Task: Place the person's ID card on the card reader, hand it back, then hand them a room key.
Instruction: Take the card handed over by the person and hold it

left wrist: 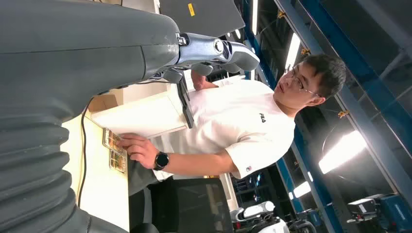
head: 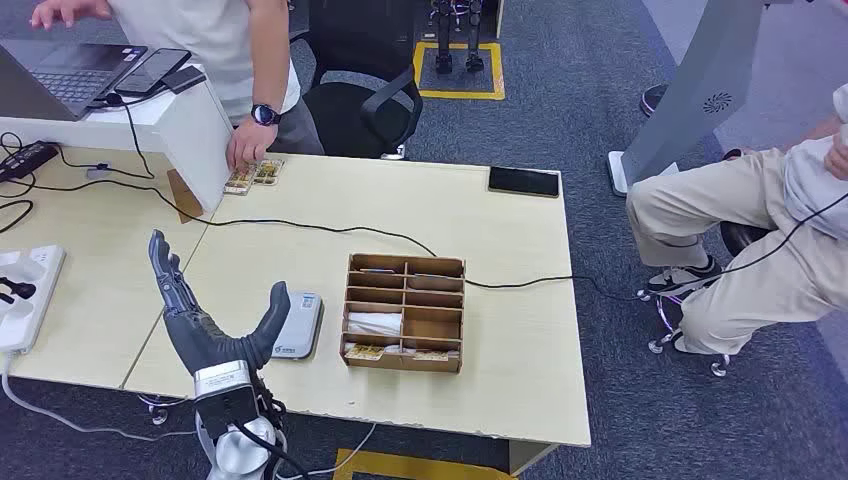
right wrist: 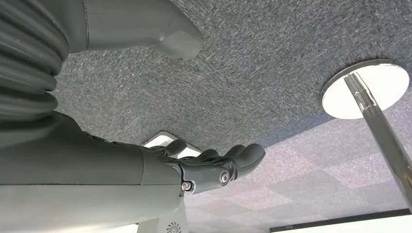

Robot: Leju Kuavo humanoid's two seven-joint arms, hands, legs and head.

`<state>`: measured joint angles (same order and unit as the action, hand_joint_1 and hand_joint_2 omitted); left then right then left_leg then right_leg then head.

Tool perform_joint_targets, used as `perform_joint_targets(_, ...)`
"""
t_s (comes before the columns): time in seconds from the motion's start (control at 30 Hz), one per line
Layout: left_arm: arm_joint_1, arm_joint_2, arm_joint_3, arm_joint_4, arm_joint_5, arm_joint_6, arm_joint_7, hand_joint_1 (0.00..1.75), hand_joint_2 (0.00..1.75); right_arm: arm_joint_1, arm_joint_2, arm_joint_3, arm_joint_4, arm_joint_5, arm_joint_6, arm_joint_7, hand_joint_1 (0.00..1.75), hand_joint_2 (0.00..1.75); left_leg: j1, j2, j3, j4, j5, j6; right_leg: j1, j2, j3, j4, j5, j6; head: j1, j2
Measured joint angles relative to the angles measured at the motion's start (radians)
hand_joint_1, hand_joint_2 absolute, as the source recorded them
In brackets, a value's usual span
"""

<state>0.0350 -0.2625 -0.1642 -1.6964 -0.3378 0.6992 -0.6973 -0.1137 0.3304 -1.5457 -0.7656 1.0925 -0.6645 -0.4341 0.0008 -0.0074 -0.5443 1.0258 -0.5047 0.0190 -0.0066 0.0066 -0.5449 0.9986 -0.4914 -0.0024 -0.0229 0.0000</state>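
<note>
The robot's left hand (head: 205, 320) is raised over the near edge of the pale wooden table (head: 500, 390), fingers spread and holding nothing, with the flat white and grey card reader (head: 296, 325) just beside its thumb. The small patterned cards (head: 254, 174) lie at the far edge of the table, well apart from that hand, under the fingers of the person in a white T-shirt (left wrist: 243, 131); which is the ID card cannot be told. The brown compartmented cardboard box (head: 405, 312) stands just right of the reader, its contents too small to identify. The right hand (right wrist: 209, 165) hangs over grey carpet, fingers loosely extended, empty. A black cable (head: 330, 230) crosses the tabletop between the hand and the cards.
</note>
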Motion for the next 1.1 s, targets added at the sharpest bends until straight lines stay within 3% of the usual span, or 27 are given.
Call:
perform_joint_targets(1.0, -0.006, 0.0, 0.006, 0.057, -0.034, 0.0, 0.017, 0.0, 1.75, 0.0, 0.0, 0.0, 0.007, 0.016, 0.0, 0.005, 0.0, 1.75, 0.0, 0.0, 0.0, 0.0, 0.0, 0.0, 0.0, 0.0, 0.0, 0.0, 0.0, 0.0, 0.0, 0.0)
perform_joint_targets(1.1, -0.006, -0.001, 0.006, 0.061, -0.044, 0.0, 0.025, 0.0, 0.44, 0.0, 0.0, 0.0, 0.007, 0.017, 0.0, 0.008, 0.0, 1.75, 0.0, 0.0, 0.0, 0.0, 0.0, 0.0, 0.0, 0.0, 0.0, 0.0, 0.0, 0.0, 0.0, 0.0)
